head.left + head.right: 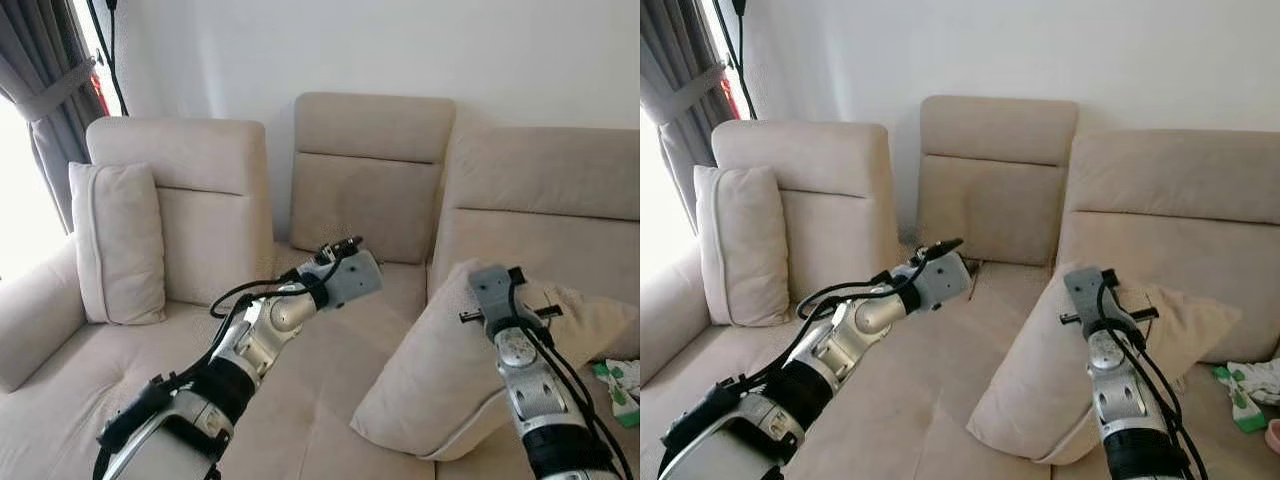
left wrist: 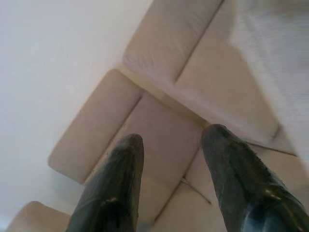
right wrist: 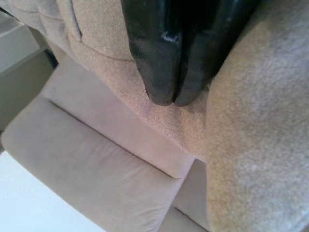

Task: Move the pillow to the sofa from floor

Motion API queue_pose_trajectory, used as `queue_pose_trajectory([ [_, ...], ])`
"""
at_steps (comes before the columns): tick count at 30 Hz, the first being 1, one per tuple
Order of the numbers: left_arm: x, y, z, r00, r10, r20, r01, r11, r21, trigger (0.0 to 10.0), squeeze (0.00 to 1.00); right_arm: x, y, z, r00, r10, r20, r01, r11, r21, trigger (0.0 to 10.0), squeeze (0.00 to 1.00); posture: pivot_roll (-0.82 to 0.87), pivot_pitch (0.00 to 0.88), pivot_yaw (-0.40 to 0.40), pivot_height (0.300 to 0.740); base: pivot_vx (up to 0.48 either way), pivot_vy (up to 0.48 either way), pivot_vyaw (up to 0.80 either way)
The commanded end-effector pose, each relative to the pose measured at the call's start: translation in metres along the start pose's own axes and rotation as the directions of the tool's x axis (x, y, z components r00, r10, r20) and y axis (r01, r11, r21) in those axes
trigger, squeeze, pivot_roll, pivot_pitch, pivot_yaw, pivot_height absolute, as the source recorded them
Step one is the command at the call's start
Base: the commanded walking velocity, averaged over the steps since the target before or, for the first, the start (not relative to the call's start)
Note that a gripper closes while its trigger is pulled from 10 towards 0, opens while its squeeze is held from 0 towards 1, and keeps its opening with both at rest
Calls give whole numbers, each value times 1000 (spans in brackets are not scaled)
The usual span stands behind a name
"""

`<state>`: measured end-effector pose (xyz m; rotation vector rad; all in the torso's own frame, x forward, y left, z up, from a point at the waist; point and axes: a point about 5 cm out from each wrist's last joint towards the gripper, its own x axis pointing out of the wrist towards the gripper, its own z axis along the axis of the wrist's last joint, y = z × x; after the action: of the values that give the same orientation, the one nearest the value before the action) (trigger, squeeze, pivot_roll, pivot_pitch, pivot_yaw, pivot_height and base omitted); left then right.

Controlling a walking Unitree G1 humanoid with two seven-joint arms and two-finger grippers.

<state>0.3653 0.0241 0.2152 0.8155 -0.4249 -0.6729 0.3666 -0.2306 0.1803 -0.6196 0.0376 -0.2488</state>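
Beige pillow (image 1: pixel 440 370) on the sofa (image 1: pixel 370 180), pinched by the right gripper (image 3: pixel 166 99).

The right arm hid the pillow's upper middle and part of its lower edge; it leaned tilted against the sofa's right backrest, soft, nubby fabric with a piped seam. The right gripper's two black fingers were pressed together on a fold of the pillow's top edge. The left gripper (image 2: pixel 171 145) hovered over the middle seat with its glossy fingers spread apart, holding nothing. A second upright cushion (image 1: pixel 118 245) stood at the left armrest. A green-and-white item (image 1: pixel 620 385) at the right edge was too cropped to identify.
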Motion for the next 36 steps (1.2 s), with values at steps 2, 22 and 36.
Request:
queue_pose_trajectory([
  [2, -2, -3, -1, 1000, -13, -3, 13, 1000, -16, 10000, 0, 1, 23, -5, 994, 102, -28, -101, 995, 23, 0, 0, -117, 0, 29, 740, 0, 0, 0],
  [22, -5, 1, 16, 995, 7, 100, -9, 1000, 11, 10000, 0, 4, 39, 54, 913, 276, 299, -341, 921, 189, 0, 0, -108, 0, 19, 740, 0, 0, 0],
  [36, -6, -1, 16, 995, 1, 95, -2, 1000, 14, 10000, 0, -5, 53, 39, 916, 294, 273, -352, 915, 196, 275, 0, -113, 0, 26, 740, 0, 0, 0],
])
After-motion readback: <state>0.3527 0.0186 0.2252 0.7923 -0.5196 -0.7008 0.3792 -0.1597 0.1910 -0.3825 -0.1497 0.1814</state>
